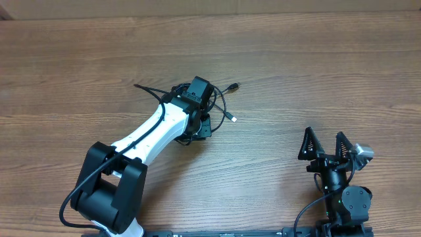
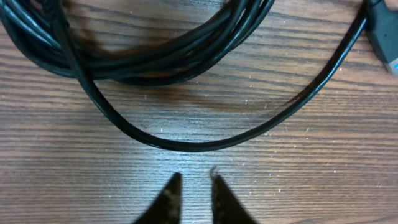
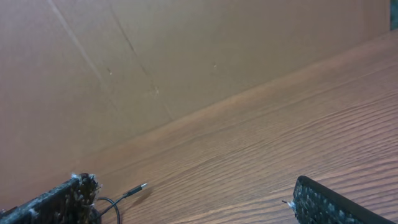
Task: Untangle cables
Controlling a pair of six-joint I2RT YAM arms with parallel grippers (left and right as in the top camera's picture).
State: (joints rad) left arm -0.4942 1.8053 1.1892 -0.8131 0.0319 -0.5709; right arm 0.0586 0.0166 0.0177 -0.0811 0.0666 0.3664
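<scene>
The cables (image 1: 218, 104) lie in a loose black tangle at the table's middle, with one plug (image 1: 233, 86) pointing right and a silver-tipped one (image 1: 232, 118) below it. My left arm's wrist covers most of the tangle from above. In the left wrist view a coil of several strands (image 2: 155, 62) crosses the top, and a single loop (image 2: 186, 145) sags just ahead of my left gripper (image 2: 194, 178). Its jaws stand a narrow gap apart over bare wood, with nothing between them. My right gripper (image 1: 323, 141) rests wide open and empty at the front right, far from the cables; from there a silver-tipped plug (image 3: 134, 190) shows.
A brown cardboard wall (image 3: 155, 56) stands along the table's far edge. The wood table (image 1: 329, 66) stretches around the tangle. A grey-blue connector (image 2: 382, 31) lies at the top right of the left wrist view.
</scene>
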